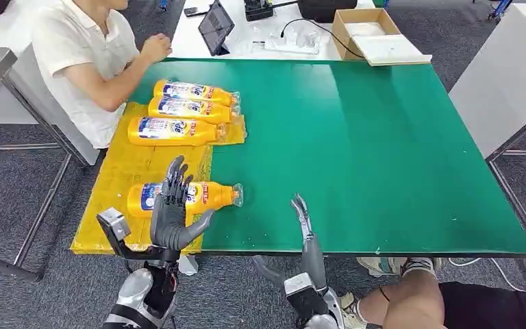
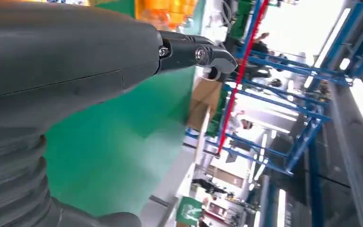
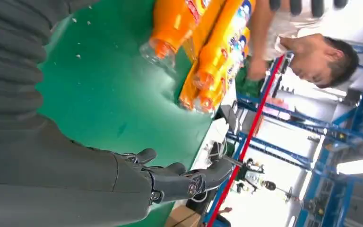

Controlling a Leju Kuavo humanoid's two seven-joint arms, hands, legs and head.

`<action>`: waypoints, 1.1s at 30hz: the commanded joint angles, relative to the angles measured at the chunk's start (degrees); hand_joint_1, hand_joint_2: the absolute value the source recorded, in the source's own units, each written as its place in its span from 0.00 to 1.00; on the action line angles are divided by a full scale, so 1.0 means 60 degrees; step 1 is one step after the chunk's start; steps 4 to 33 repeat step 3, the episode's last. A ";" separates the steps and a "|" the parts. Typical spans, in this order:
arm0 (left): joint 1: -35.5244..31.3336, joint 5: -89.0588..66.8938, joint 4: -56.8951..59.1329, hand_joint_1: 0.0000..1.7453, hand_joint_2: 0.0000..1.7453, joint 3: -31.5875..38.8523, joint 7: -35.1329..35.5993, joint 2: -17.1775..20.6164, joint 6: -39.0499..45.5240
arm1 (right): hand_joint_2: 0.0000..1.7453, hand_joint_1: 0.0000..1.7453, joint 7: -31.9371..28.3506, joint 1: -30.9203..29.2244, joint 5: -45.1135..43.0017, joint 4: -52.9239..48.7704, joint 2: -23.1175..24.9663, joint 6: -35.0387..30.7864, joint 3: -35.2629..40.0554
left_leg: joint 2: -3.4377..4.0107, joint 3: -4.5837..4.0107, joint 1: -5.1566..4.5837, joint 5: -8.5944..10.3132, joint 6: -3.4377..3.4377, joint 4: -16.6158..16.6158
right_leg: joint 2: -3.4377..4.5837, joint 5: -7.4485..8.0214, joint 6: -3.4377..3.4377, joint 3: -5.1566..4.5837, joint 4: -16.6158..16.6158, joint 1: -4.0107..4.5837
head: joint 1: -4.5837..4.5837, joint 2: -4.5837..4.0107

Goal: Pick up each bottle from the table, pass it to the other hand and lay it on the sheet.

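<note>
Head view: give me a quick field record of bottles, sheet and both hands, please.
bottles: four orange, all lying down
far group: three bottles side by side on the yellow sheet
near bottle: body on sheet, cap end over green table
left hand: open above near bottle, fingers spread, holding nothing
right hand: open, at the table's near edge, holding nothing
person: seated at the far left corner

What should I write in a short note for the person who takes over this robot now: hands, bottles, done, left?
Left hand: open, fingers spread above the nearest orange plastic bottle, holding nothing.
Right hand: open, over the green table, holding nothing.
Three more orange bottles lie side by side on the yellow sheet.
Done: four bottles laid; the nearest one's neck overhangs the sheet's edge.
Left: no bottle shows on the bare green surface.
</note>
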 commanded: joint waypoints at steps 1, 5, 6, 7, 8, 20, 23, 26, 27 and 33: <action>0.0941 -0.0483 -0.1627 0.00 1.00 -0.0722 -0.0173 0.0442 0.0642 | 1.00 0.00 -0.0317 0.0346 -0.0182 -0.1284 0.0141 -0.1128 -0.0203 | 0.0026 0.0022 0.0002 -0.0014 -0.0014 0.0000 | 0.0013 -0.0010 -0.0016 0.0012 0.0007 0.0003 | 0.0000 0.0000; 0.0948 -0.0757 -0.1726 0.00 1.00 -0.0899 -0.0194 0.0500 0.0817 | 1.00 0.00 -0.0317 0.0352 -0.0623 -0.2014 0.0051 -0.1718 0.0011 | 0.0030 0.0024 0.0003 -0.0016 -0.0015 0.0000 | 0.0014 -0.0011 -0.0017 0.0014 0.0004 0.0005 | -0.0004 0.0000; 0.0948 -0.0757 -0.1726 0.00 1.00 -0.0899 -0.0194 0.0500 0.0817 | 1.00 0.00 -0.0317 0.0352 -0.0623 -0.2014 0.0051 -0.1718 0.0011 | 0.0030 0.0024 0.0003 -0.0016 -0.0015 0.0000 | 0.0014 -0.0011 -0.0017 0.0014 0.0004 0.0005 | -0.0004 0.0000; 0.0948 -0.0757 -0.1726 0.00 1.00 -0.0899 -0.0194 0.0500 0.0817 | 1.00 0.00 -0.0317 0.0352 -0.0623 -0.2014 0.0051 -0.1718 0.0011 | 0.0030 0.0024 0.0003 -0.0016 -0.0015 0.0000 | 0.0014 -0.0011 -0.0017 0.0014 0.0004 0.0005 | -0.0004 0.0000; 0.0948 -0.0757 -0.1726 0.00 1.00 -0.0899 -0.0194 0.0500 0.0817 | 1.00 0.00 -0.0317 0.0352 -0.0623 -0.2014 0.0051 -0.1718 0.0011 | 0.0030 0.0024 0.0003 -0.0016 -0.0015 0.0000 | 0.0014 -0.0011 -0.0017 0.0014 0.0004 0.0005 | -0.0004 0.0000; 0.0948 -0.0757 -0.1726 0.00 1.00 -0.0899 -0.0194 0.0500 0.0817 | 1.00 0.00 -0.0317 0.0352 -0.0623 -0.2014 0.0051 -0.1718 0.0011 | 0.0030 0.0024 0.0003 -0.0016 -0.0015 0.0000 | 0.0014 -0.0011 -0.0017 0.0014 0.0004 0.0005 | -0.0004 0.0000; 0.0948 -0.0757 -0.1726 0.00 1.00 -0.0899 -0.0194 0.0500 0.0817 | 1.00 0.00 -0.0317 0.0352 -0.0623 -0.2014 0.0051 -0.1718 0.0011 | 0.0030 0.0024 0.0003 -0.0016 -0.0015 0.0000 | 0.0014 -0.0011 -0.0017 0.0014 0.0004 0.0005 | -0.0004 0.0000; 0.0948 -0.0757 -0.1726 0.00 1.00 -0.0899 -0.0194 0.0500 0.0817 | 1.00 0.00 -0.0317 0.0352 -0.0623 -0.2014 0.0051 -0.1718 0.0011 | 0.0030 0.0024 0.0003 -0.0016 -0.0015 0.0000 | 0.0014 -0.0011 -0.0017 0.0014 0.0004 0.0005 | -0.0004 0.0000; 0.0948 -0.0757 -0.1726 0.00 1.00 -0.0899 -0.0194 0.0500 0.0817 | 1.00 0.00 -0.0317 0.0352 -0.0623 -0.2014 0.0051 -0.1718 0.0011 | 0.0030 0.0024 0.0003 -0.0016 -0.0015 0.0000 | 0.0014 -0.0011 -0.0017 0.0014 0.0004 0.0005 | -0.0004 0.0000; 0.0948 -0.0757 -0.1726 0.00 1.00 -0.0899 -0.0194 0.0500 0.0817 | 1.00 0.00 -0.0317 0.0352 -0.0623 -0.2014 0.0051 -0.1718 0.0011 | 0.0030 0.0024 0.0003 -0.0016 -0.0015 0.0000 | 0.0014 -0.0011 -0.0017 0.0014 0.0004 0.0005 | -0.0004 0.0000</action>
